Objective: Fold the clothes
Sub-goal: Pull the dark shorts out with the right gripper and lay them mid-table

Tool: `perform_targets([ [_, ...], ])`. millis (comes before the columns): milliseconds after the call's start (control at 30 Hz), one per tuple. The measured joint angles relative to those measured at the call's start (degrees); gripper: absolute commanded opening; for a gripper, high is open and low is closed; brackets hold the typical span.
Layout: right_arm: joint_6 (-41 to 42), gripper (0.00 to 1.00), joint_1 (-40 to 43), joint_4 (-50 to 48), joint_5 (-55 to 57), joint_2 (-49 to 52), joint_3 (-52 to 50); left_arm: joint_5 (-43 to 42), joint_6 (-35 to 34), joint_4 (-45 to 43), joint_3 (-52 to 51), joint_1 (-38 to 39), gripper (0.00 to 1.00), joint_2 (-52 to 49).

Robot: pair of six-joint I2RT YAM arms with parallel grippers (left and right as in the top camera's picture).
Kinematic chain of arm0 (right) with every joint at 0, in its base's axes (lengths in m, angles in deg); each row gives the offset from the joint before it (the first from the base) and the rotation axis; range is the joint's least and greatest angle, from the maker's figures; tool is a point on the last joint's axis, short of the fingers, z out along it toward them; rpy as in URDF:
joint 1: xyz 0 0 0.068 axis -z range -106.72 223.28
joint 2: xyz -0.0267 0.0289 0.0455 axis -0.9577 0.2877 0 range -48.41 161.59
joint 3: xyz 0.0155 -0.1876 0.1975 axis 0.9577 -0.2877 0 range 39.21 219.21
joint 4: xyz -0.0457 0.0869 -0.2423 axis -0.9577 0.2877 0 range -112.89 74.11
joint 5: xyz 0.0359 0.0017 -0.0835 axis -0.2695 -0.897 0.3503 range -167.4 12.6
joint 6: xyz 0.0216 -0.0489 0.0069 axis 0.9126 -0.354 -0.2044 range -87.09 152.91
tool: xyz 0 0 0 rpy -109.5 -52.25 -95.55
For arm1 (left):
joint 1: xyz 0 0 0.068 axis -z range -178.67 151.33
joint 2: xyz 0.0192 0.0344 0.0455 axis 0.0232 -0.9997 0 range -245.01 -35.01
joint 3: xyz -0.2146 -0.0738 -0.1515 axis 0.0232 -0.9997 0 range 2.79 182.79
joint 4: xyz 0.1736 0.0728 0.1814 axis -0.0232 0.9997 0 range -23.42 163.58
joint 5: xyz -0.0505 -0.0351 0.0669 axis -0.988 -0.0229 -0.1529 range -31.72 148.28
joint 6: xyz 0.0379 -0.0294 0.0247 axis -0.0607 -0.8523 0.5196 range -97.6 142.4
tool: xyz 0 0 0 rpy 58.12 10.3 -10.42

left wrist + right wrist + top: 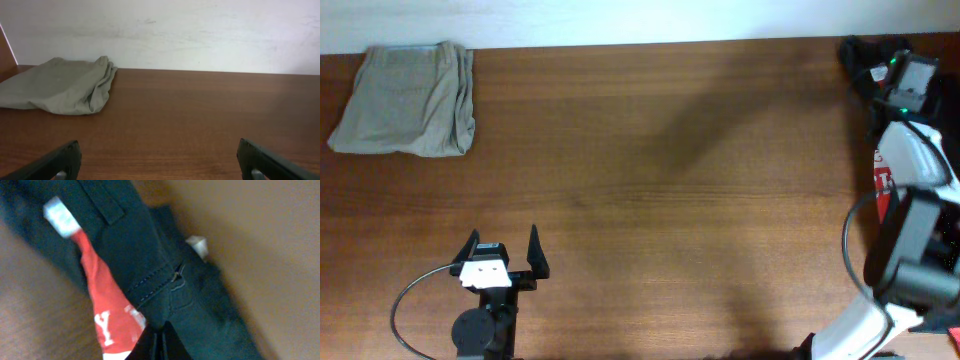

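Note:
A folded khaki garment lies at the table's far left corner; it also shows in the left wrist view. My left gripper is open and empty near the front edge, far from it; its fingers frame bare table in the left wrist view. My right gripper is at the far right corner, shut on a dark garment. In the right wrist view the fingertips pinch the dark garment, with a red printed garment beside it.
The brown wooden table ends at a white wall along its far side. The right arm's white and black links stand along the right edge, with a bit of red cloth beneath them.

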Motion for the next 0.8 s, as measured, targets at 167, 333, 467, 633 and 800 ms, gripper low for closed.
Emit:
perform_targets([
  [167, 0.2, 0.04, -5.7, 2.9, -0.4, -11.0, 0.1, 0.0, 0.0, 0.0, 0.0, 0.0, 0.99, 0.0],
  [333, 1.9, 0.04, -17.6, 7.3, -5.4, -14.8, 0.5, 0.0, 0.0, 0.0, 0.0, 0.0, 0.99, 0.0],
  [467, 7.2, 0.04, -28.7, 11.5, -12.1, -14.4, 0.5, 0.0, 0.0, 0.0, 0.0, 0.0, 0.99, 0.0],
  [633, 16.3, 0.04, -41.2, 11.8, -19.9, -11.6, 0.5, 0.0, 0.0, 0.0, 0.0, 0.0, 0.99, 0.0],
  [800, 23.9, 0.04, -54.9, 11.0, -26.2, -3.9, 0.5, 0.0, 0.0, 0.0, 0.0, 0.0, 0.99, 0.0],
])
